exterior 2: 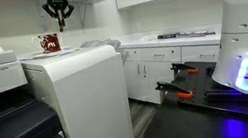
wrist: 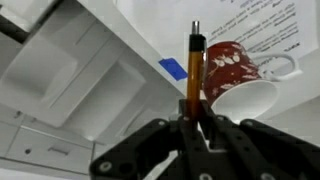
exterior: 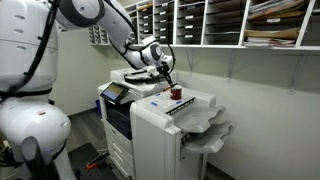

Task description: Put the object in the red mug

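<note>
The gripper [wrist: 197, 128] is squeezed tight on a pen [wrist: 196, 70]. The wrist view shows the two black fingers pinching the low end of the pen. The rest of it sticks straight out past them. The pen is orange-brown with a silver tip.

Just right of the pen sits the red mug [wrist: 232, 72]. It is red with little white spots and white inside, and its handle points away from the pen. In this view the tip is out past the bottom of the mug, not over the hole.

In both exterior views the mug [exterior 2: 50, 43] stands upright on top of a big white printer [exterior: 150, 125]. The gripper [exterior 2: 57, 11] hangs in the air above it, a bit off to one side. The pen and the mug are not touching.

A blue label [wrist: 172, 68] is on the printer near the mug. A sheet of paper [wrist: 265, 25] with writing shows behind it. Shelves [exterior: 200, 20] full of papers run along the wall above.

I think the robot is at the carrying step, with the pen picked up but not yet in the mug. Next the arm should slide over until the pen points right into the white hole. Then it should go down a little and let go. The hole is small, so the aim has to be good, or the pen may hit the rim and tip the mug.
</note>
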Robot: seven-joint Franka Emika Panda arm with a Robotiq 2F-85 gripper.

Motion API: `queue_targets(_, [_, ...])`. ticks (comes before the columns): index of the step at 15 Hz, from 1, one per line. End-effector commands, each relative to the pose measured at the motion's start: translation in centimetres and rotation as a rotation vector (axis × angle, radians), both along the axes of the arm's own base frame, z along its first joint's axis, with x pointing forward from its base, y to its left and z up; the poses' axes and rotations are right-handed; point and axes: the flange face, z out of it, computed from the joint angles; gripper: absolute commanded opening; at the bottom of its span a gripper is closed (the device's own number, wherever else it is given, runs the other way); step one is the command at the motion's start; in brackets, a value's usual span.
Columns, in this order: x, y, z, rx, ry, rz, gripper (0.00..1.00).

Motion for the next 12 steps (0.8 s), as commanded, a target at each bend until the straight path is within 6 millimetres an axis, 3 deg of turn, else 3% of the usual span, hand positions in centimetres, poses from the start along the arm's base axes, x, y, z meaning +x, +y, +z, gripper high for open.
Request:
queue_targets(1, [-0.1, 0.6, -0.1, -0.133, -0.141, 0.001, 0.04])
queue_targets(7, [0.1, 3.2, 1.3, -0.379, -0.368, -0.085, 0.04])
queue_targets(12, [1.9, 4.9, -0.8, -0.471, -0.460, -0.075, 0.04])
